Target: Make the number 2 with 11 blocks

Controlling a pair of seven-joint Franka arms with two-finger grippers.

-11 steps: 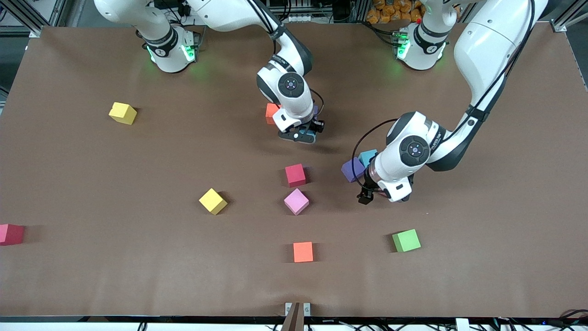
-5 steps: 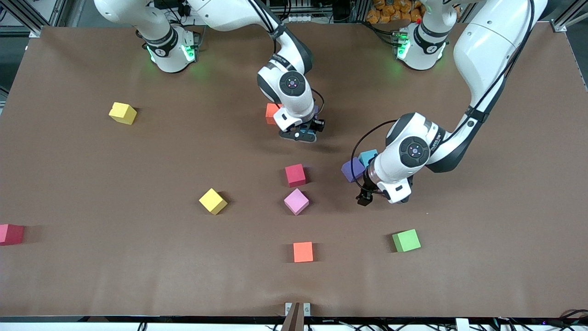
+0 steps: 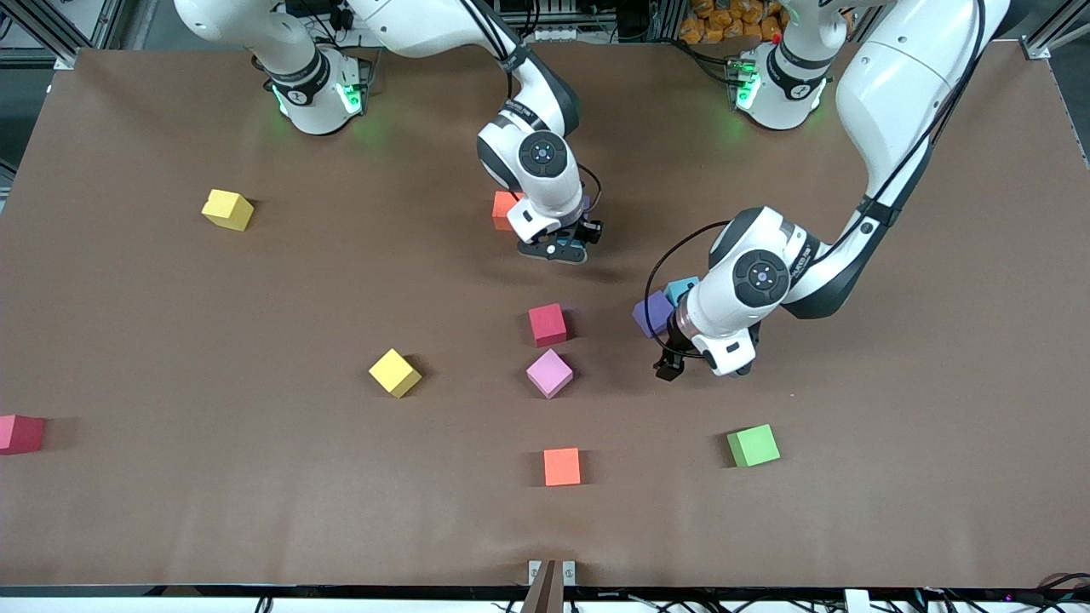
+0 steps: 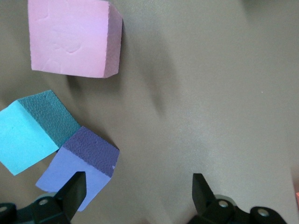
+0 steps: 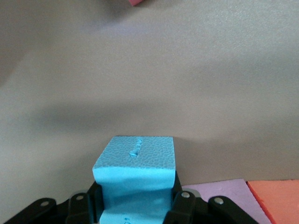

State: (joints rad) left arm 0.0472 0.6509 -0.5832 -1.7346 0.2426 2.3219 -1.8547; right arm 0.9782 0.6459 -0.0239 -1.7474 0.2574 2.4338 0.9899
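While clamped, pebbly light blue foam cube (image 5: 136,179).

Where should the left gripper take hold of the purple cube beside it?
Probably from above, across the purple cube's two free side faces. A light blue cube appears to touch one corner, so turn the open left gripper so neither finger lands there; it sits off-centre now, one finger over the cube.

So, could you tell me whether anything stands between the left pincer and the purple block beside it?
Nothing visible does: the open left pincer sits right beside the purple block, with only bare table between its fingers.
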